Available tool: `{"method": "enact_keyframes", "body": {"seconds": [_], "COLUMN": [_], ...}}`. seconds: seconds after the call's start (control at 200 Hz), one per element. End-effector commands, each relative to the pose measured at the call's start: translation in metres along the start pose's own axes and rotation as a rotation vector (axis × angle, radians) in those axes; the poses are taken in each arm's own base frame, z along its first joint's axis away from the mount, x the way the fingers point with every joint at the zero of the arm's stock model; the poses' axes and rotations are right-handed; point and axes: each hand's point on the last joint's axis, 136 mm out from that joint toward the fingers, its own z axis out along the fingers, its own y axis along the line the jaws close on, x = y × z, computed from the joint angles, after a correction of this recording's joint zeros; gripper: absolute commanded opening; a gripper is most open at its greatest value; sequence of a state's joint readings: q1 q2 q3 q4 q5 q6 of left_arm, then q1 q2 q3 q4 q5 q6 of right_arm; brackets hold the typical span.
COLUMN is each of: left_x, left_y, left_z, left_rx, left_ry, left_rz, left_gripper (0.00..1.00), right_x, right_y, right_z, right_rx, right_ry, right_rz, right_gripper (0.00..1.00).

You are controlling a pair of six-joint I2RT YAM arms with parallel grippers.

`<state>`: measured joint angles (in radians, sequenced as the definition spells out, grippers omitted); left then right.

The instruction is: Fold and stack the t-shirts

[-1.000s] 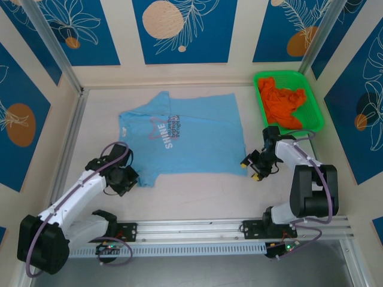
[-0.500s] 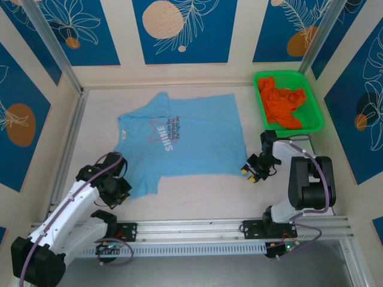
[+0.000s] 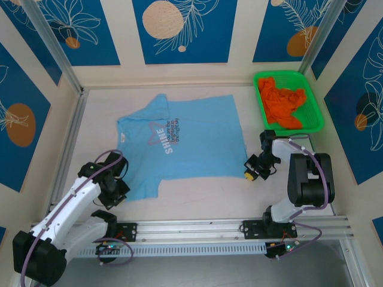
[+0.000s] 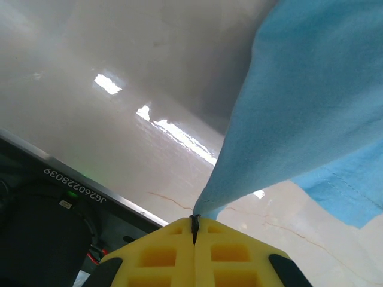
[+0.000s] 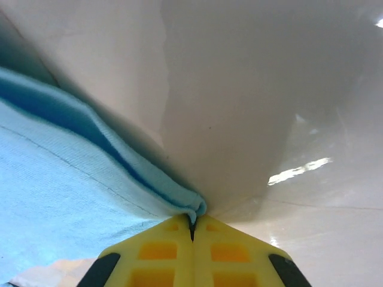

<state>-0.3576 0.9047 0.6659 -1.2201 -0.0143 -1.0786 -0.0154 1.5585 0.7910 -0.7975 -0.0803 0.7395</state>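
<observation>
Flat-spread blue t-shirt [image 3: 191, 149] (white SHINE print); orange t-shirt [image 3: 281, 104] crumpled

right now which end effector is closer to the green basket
Right. The right end effector sits just short of the green basket, holding the blue t-shirt by a corner; the left end effector pinches the shirt's opposite side, across the table.

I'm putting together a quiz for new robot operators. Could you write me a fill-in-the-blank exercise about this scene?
1. The orange t-shirt lies crumpled ____ the green basket.
2. The light blue t-shirt, spread on the table, bears the white word ____.
3. The left gripper and the right gripper each have their jaws ____ on the near edge of the light blue t-shirt.

Missing words: in; SHINE; shut.
</observation>
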Motion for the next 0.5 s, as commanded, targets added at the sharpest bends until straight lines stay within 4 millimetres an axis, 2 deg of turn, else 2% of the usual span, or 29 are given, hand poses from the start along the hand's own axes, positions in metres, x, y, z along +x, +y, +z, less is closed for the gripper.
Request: {"method": "enact_keyframes", "body": {"seconds": [0.0, 0.11, 0.285, 0.39, 0.495], "left_x": [0.001, 0.007, 0.014, 0.006, -0.009], "left_y": [0.012, 0.012, -0.001, -0.014, -0.031], "left_z": [-0.004, 0.007, 0.027, 0.018, 0.0], "left_rx": [-0.049, -0.053, -0.008, 0.018, 0.045], "left_ry": [-0.01, 0.025, 0.091, 0.072, 0.038], "left_rz": [0.039, 0.045, 0.033, 0.057, 0.085], "left_gripper": [0.0, 0.0, 0.0, 0.0, 0.0], "right_x": [-0.007, -0.007, -0.01, -0.011, -0.014], "right_y": [-0.006, -0.004, 0.005, 0.02, 0.035], "right_z": [-0.007, -0.011, -0.016, -0.028, -0.041], "right_rx": [0.024, 0.011, -0.013, -0.049, -0.065], "right_ry": [-0.047, -0.064, -0.067, -0.078, -0.096], "right_rz": [-0.001, 0.005, 0.001, -0.023, -0.048], "right_gripper": [0.0, 0.0, 0.0, 0.0, 0.0]}}
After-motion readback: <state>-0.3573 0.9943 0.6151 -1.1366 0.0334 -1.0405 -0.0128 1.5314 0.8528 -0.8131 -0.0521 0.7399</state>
